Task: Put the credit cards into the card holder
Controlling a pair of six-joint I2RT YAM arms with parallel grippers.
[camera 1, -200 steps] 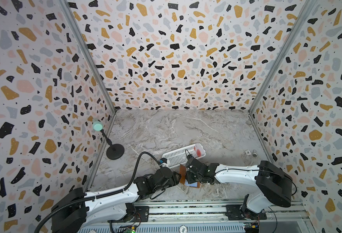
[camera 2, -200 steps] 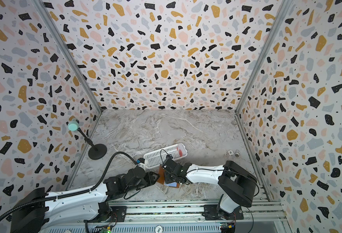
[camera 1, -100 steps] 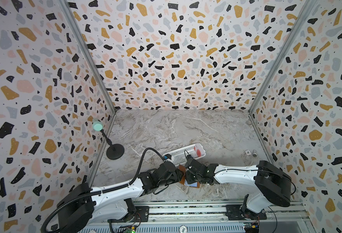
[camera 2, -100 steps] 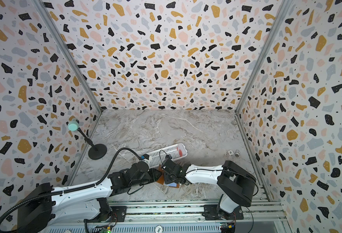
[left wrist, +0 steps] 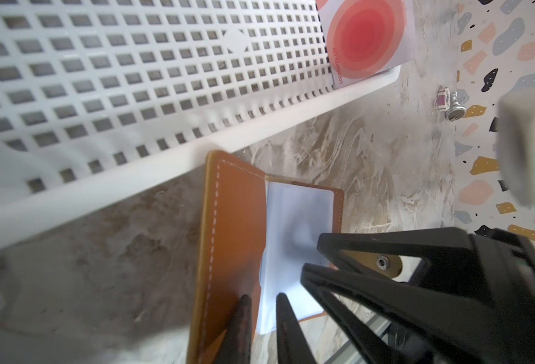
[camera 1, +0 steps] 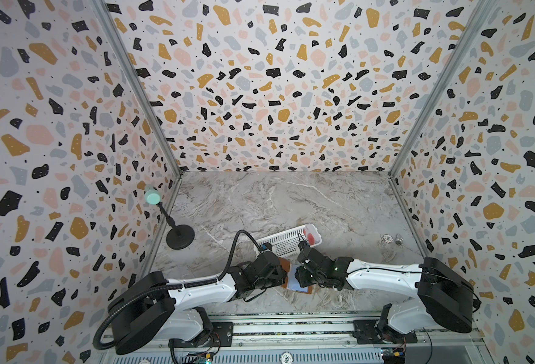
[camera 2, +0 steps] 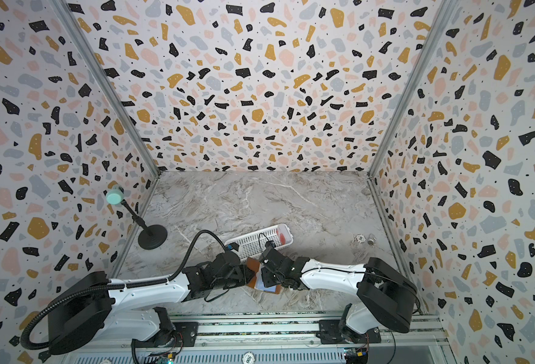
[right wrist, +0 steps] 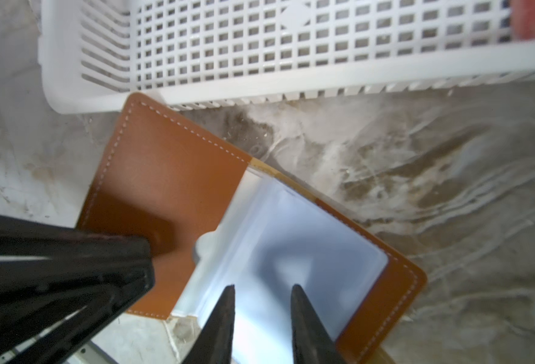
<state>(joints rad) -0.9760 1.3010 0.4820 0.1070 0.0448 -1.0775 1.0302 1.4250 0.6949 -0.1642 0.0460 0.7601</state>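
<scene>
Nearest, the card holder [right wrist: 165,176] lies opened on the marble tabletop [right wrist: 433,151], right under both claws. The left claw [left wrist: 262,296] has its jaws narrow, its tips over the inner side of the tan cover; I cannot tell whether they truly pinch it. The right claw [right wrist: 263,286] is partly open and empty, its tips just over the clear plastic sleeve [right wrist: 307,245], which shows no card inside. Just beyond the claws sits the white slotted basket [left wrist: 133,176], close against the cover's corner. At its far end, well away from both claws, lie the credit cards [left wrist: 367,41]. By my reading the holder is opened, and picking up and inserting the cards is all left to do.
</scene>
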